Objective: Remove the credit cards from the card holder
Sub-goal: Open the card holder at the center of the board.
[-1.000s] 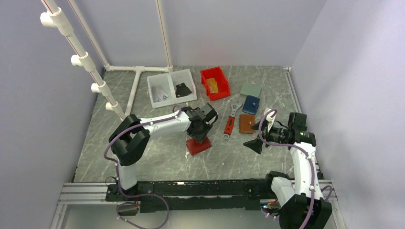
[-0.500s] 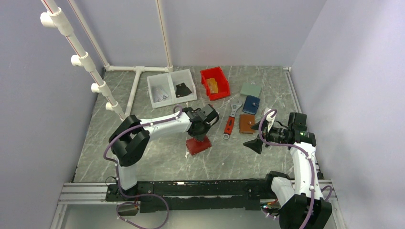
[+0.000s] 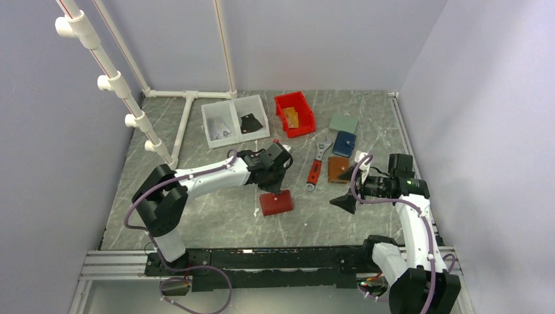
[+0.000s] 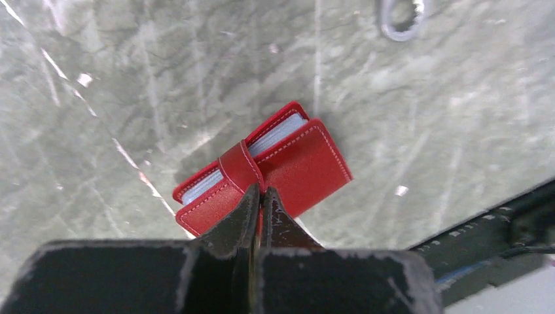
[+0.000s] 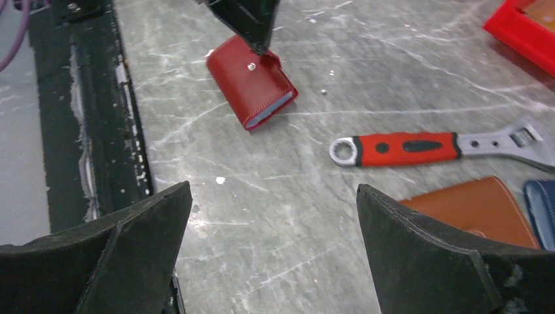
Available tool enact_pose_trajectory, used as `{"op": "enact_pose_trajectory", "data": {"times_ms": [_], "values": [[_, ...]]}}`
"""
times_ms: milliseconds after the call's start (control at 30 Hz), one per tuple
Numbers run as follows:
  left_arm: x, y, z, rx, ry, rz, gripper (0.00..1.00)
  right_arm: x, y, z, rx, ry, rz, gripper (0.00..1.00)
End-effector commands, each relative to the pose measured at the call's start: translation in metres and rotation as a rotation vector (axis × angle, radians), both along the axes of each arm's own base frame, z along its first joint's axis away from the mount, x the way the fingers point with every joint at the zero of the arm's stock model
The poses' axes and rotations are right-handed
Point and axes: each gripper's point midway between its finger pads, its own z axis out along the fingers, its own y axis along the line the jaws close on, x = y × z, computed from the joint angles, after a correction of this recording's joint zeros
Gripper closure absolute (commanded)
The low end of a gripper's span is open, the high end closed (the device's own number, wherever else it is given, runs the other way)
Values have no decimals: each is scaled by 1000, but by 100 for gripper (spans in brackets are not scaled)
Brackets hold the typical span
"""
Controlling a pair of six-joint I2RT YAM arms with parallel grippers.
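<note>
Red leather-like bi-fold card holder lies folded on the grey marbled desk, at 6 o'clock of the left end effector. The small red strap tab should be nipped near its free end and peeled off the cover so that the halves can be spread; the holder is judged likely to slide unless pinned. The left end effector is clenched tip to tip at the strap's foot; whether the strap is caught cannot be told. The right end effector, at the holder's 3 o'clock, is spread wide and holds nothing.
</note>
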Motion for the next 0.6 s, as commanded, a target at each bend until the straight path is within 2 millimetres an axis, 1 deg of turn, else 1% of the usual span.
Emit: {"op": "enact_pose_trajectory", "data": {"times_ms": [0, 67, 267, 433, 567], "values": [[-4, -37, 49, -290, 27, 102, 100, -2, 15, 0, -4, -27, 88, 0], [-4, -43, 59, -353, 33, 120, 100, -3, 22, -2, -10, -12, 118, 0], [2, -44, 76, -471, 51, 152, 100, -9, 39, -11, -34, 19, 200, 1], [5, -43, 83, -487, 57, 157, 100, -10, 53, -26, -104, 20, 283, 4], [3, -43, 84, -517, 72, 170, 100, -11, 73, -36, -154, 31, 350, 7]]}}
